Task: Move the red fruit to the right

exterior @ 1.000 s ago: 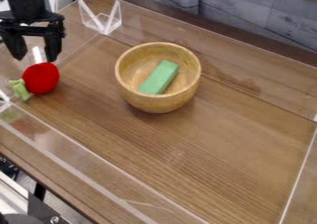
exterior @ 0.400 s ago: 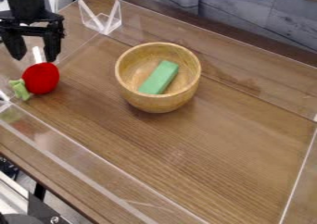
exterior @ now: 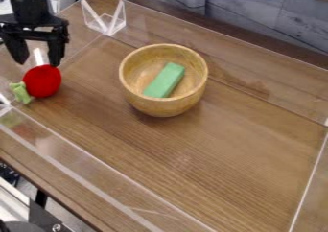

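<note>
The red fruit point(exterior: 42, 80), small and round with a pale green leafy end pointing left, lies on the wooden table near its left edge. My gripper point(exterior: 35, 52) hangs just above and behind it, pointing straight down. Its black fingers stand open and hold nothing, and they are clear of the fruit.
A wooden bowl point(exterior: 138, 93) with a flat green block point(exterior: 164, 80) in it sits at the table's centre. Clear plastic walls point(exterior: 105, 21) ring the table. Bare wood stretches to the right and front of the bowl.
</note>
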`<state>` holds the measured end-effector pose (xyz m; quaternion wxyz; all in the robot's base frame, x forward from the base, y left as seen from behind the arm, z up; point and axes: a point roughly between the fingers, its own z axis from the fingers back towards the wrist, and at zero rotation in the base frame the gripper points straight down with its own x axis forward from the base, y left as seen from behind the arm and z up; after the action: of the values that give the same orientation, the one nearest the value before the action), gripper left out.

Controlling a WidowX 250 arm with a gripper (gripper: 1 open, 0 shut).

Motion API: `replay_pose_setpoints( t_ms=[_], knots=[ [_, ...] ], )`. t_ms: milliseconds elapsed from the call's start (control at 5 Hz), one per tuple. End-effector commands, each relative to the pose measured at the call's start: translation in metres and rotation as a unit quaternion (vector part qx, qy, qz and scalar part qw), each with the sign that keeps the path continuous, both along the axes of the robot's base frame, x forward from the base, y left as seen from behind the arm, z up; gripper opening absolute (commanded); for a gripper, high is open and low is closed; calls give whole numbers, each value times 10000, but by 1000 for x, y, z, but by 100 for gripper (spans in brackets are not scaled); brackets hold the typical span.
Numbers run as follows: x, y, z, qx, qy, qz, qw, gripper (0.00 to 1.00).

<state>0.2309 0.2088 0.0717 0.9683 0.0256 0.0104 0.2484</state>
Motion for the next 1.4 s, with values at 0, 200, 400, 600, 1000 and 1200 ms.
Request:
replay_pose_setpoints(
  t_ms=[0,200,400,600,1000,1200],
  knots=[
    [3,1,-3,120,-32,-5,9999,100],
    [2,0,-11,126,21,15,9999,0],
    [2,-3,0,84,-20,24,10000,0],
    [2,-7,15,29,-89,32,10000,0],
    [9,-45,56,-227,-264,-347,9988,0],
    [9,-86,54,-309,-217,-815,9960,0]
  ],
)
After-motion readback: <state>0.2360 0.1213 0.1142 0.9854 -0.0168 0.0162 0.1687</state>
